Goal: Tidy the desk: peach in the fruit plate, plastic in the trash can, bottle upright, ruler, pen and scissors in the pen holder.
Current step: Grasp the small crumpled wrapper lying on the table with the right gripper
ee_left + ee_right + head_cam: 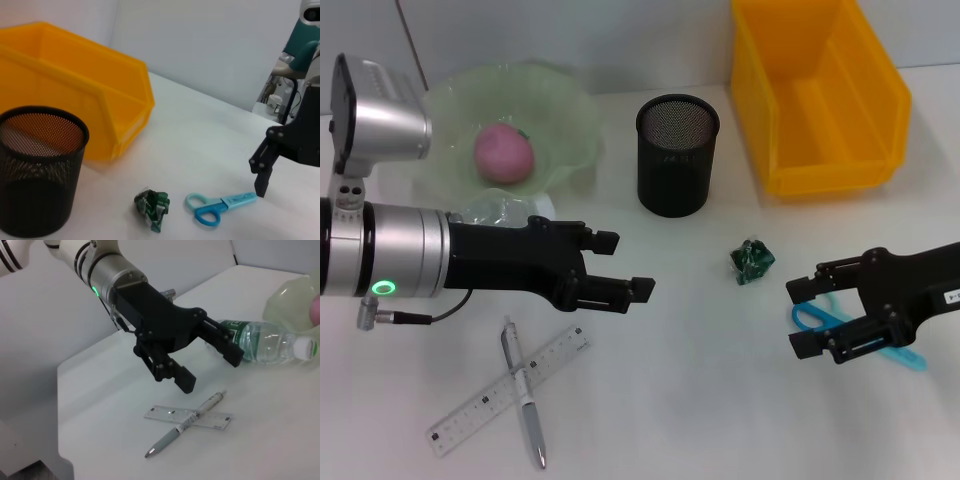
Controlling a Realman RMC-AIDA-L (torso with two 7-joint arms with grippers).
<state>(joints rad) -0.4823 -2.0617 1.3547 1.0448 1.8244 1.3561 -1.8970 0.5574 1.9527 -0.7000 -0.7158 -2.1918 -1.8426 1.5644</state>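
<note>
A pink peach (pixel 503 153) lies in the green fruit plate (pixel 570 110). A clear plastic bottle (pixel 495 210) lies on its side under my left arm; it also shows in the right wrist view (pixel 265 342). My left gripper (pixel 625 265) is open and empty above the table, beyond the crossed ruler (pixel 485 405) and pen (pixel 523 393). A green crumpled plastic wad (pixel 752 260) lies near the black mesh pen holder (pixel 677 155). My right gripper (pixel 802 317) is open, its jaws well above the blue scissors (pixel 812 318).
A yellow bin (pixel 820 95) stands at the back right, beside the pen holder. In the left wrist view the bin (pixel 75 90), holder (pixel 40 175), wad (pixel 152 207) and scissors (pixel 220 205) show, with the right gripper (pixel 262 170) at the blade end.
</note>
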